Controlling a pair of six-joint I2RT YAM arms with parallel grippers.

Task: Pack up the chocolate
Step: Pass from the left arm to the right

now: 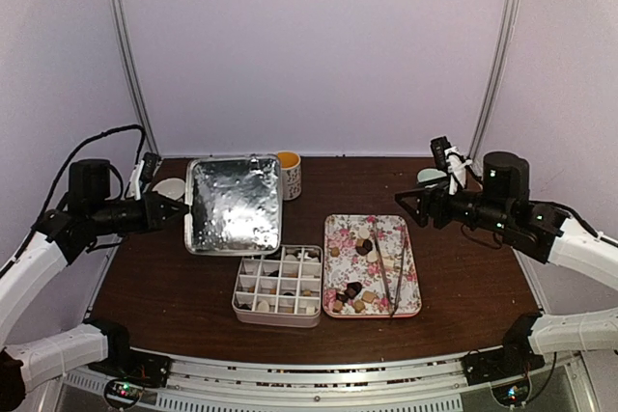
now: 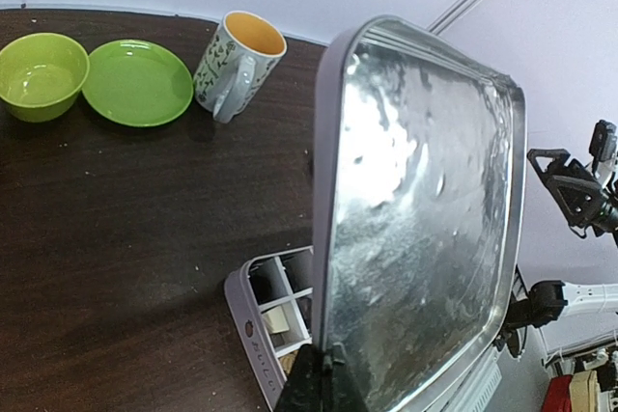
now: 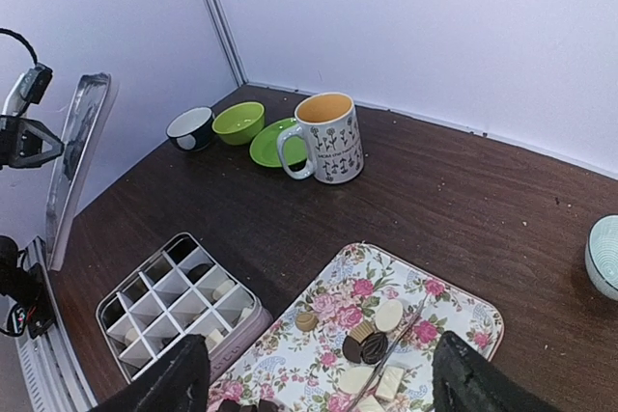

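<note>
The chocolate [image 1: 362, 247] lies as small brown, tan and cream pieces on a pink floral tray [image 1: 338, 231]; the right wrist view shows these pieces [image 3: 372, 344] up close. A few more pieces sit in the divided box [image 1: 278, 285] left of the tray. My left gripper [image 1: 185, 211] is shut on the edge of the box's silvery lid [image 1: 234, 205], which it holds tilted up behind the box. In the left wrist view the lid [image 2: 425, 209] stands on edge in that gripper [image 2: 328, 373]. My right gripper [image 1: 410, 202] hangs open above the tray's far right, with nothing between its fingers.
Thin metal tongs [image 1: 384, 272] lie along the tray's right side. A flowered mug [image 1: 289, 174] stands behind the lid. A green bowl [image 2: 41, 74], a green plate [image 2: 137, 81] and a dark bowl [image 3: 189, 127] sit at the back left. A teal bowl [image 3: 603, 256] sits at the back right.
</note>
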